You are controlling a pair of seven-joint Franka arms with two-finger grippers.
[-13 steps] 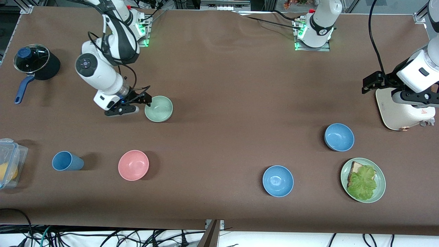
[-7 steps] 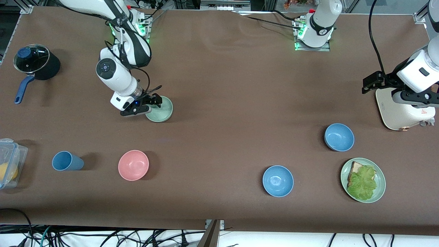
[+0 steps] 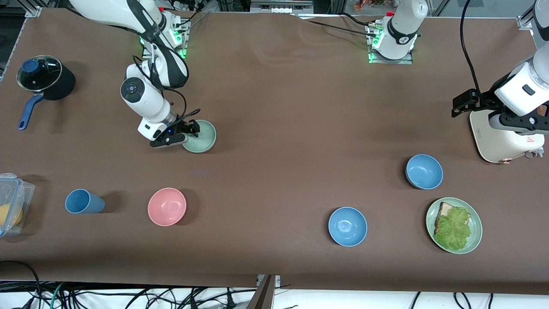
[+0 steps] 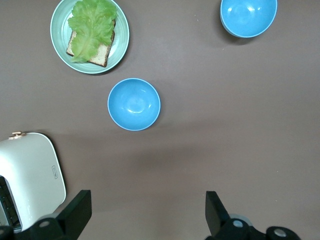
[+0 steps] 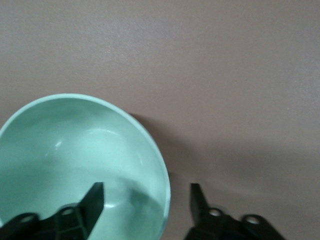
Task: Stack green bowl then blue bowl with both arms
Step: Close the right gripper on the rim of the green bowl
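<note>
The green bowl (image 3: 201,136) sits on the brown table toward the right arm's end. My right gripper (image 3: 188,134) is open and straddles its rim, one finger inside the bowl (image 5: 85,165) and one outside. Two blue bowls stand toward the left arm's end: one (image 3: 424,171) farther from the front camera, one (image 3: 348,226) nearer. Both show in the left wrist view, one (image 4: 134,104) in the middle and one (image 4: 248,16) at the edge. My left gripper (image 3: 465,103) is open and empty, held high beside the white toaster (image 3: 502,137); the left arm waits.
A green plate with bread and lettuce (image 3: 454,225) lies near the blue bowls. A pink bowl (image 3: 167,206), a blue tumbler (image 3: 83,201) and a clear container (image 3: 12,204) stand nearer the front camera at the right arm's end. A black pot (image 3: 45,79) stands farther back.
My right gripper moved from beside the green bowl onto its rim, with its fingers open on either side of it. The left arm has hardly moved.
</note>
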